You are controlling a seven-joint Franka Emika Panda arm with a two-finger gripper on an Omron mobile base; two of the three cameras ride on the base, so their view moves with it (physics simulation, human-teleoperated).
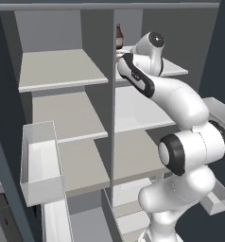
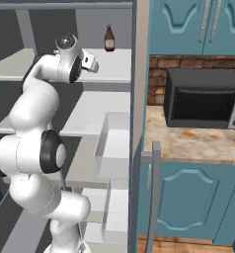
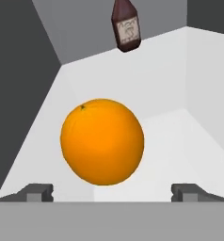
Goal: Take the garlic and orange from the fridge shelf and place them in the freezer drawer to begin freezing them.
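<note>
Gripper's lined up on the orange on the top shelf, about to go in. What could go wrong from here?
1. The orange is round and sits loose on the fridge shelf; if one finger of the open gripper touches first, it may roll away.
2. The dark brown bottle stands upright behind the orange; pushing too far could send the orange into it and tip it.
3. In the hand view the orange sits slightly left of centre between the fingertips, so the close may be uneven.

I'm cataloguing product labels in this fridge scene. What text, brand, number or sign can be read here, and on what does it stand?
Nothing here can be read.
Dark brown bottle on the fridge shelf: a pale label with dark marks, too blurred to read.
Orange: no marking.
Microwave: no legible text.
</note>
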